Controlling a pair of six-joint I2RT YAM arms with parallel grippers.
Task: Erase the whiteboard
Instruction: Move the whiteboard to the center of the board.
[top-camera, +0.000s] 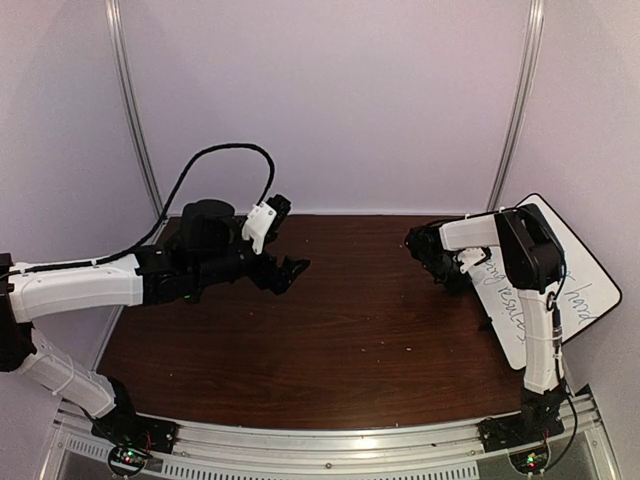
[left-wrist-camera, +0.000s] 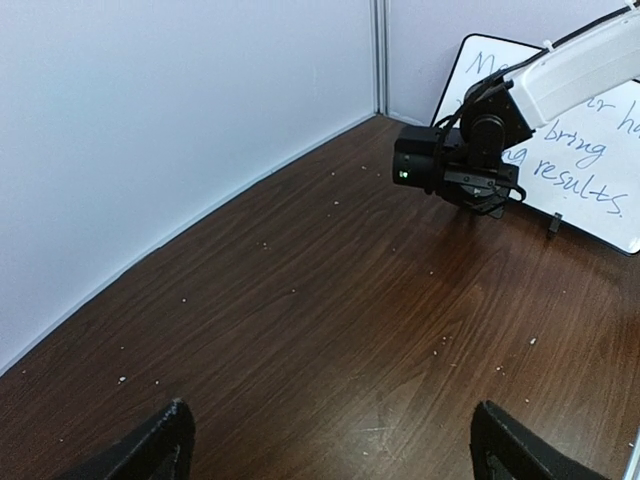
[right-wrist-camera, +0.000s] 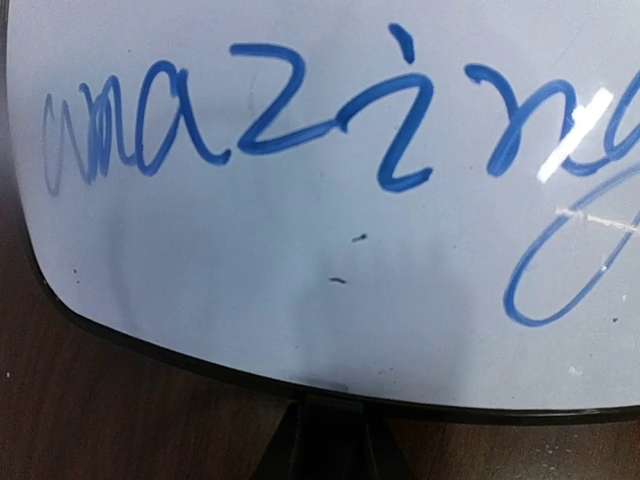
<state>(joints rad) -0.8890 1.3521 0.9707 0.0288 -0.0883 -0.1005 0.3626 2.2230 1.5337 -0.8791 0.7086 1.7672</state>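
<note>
Whiteboard (top-camera: 588, 288) on brown table (top-camera: 350, 330), right hand (left-wrist-camera: 490, 203) before it, perhaps touching

One whiteboard (top-camera: 590, 300) stands on one dark wooden table (top-camera: 350, 330). There are two robot arms, the left arm (top-camera: 80, 285) and the right arm (top-camera: 545, 330). Each ends in one gripper, the left gripper (left-wrist-camera: 330, 445) and the right gripper (left-wrist-camera: 488, 205), two in all. One small black foot (right-wrist-camera: 325, 440) shows under the board's edge in the left wrist view; whether there are more cannot be told. Two metal corner posts (top-camera: 132, 100) rise behind. One black cable (top-camera: 215, 155) loops over the left arm. Pale crumbs (left-wrist-camera: 445, 342) dot the table, too many to count.
</note>
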